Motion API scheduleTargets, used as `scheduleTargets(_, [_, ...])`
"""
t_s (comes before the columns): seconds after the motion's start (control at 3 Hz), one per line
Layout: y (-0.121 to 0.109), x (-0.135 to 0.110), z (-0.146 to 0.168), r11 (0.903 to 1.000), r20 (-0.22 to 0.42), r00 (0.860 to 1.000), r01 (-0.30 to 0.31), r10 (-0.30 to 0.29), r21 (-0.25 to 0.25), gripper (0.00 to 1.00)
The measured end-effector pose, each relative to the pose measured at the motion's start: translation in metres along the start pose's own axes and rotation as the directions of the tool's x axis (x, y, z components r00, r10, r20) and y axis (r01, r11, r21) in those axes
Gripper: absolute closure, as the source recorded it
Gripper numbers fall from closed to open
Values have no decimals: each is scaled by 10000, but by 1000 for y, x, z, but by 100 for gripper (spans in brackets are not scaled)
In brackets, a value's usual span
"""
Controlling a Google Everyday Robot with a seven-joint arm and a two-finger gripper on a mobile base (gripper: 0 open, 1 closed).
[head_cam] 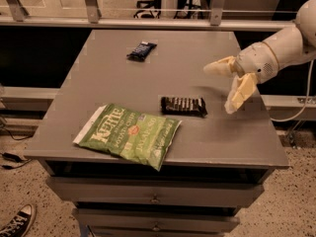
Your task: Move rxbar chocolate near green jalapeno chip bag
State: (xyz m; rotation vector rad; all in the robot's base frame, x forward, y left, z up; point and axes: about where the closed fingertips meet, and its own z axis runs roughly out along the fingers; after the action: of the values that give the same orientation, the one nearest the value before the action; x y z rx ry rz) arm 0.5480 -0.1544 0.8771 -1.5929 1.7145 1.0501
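The rxbar chocolate (183, 105), a long flat dark bar with pale lettering, lies flat on the grey table (123, 68), just off the upper right corner of the green jalapeno chip bag (129, 133). The bag is large, light green with white "Kettle" lettering, and lies at the table's front left. My gripper (221, 88) is open and empty, raised to the right of the bar and apart from it, its pale fingers (239, 93) spread wide.
A shorter dark blue-black snack wrapper (141, 51) lies at the back of the table. A metal railing (148, 21) runs behind the table. Drawers (153, 197) sit below the front edge. A shoe (17, 223) is on the floor at lower left.
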Motion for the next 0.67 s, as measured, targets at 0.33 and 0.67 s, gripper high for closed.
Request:
scheduleTargets(0.33, [-16,8,-33,9873,22,9991,404,-412,1539,0])
scheduleTargets(0.67, [-43,2,-77,9298,427,9939,798,-1018,3594,0])
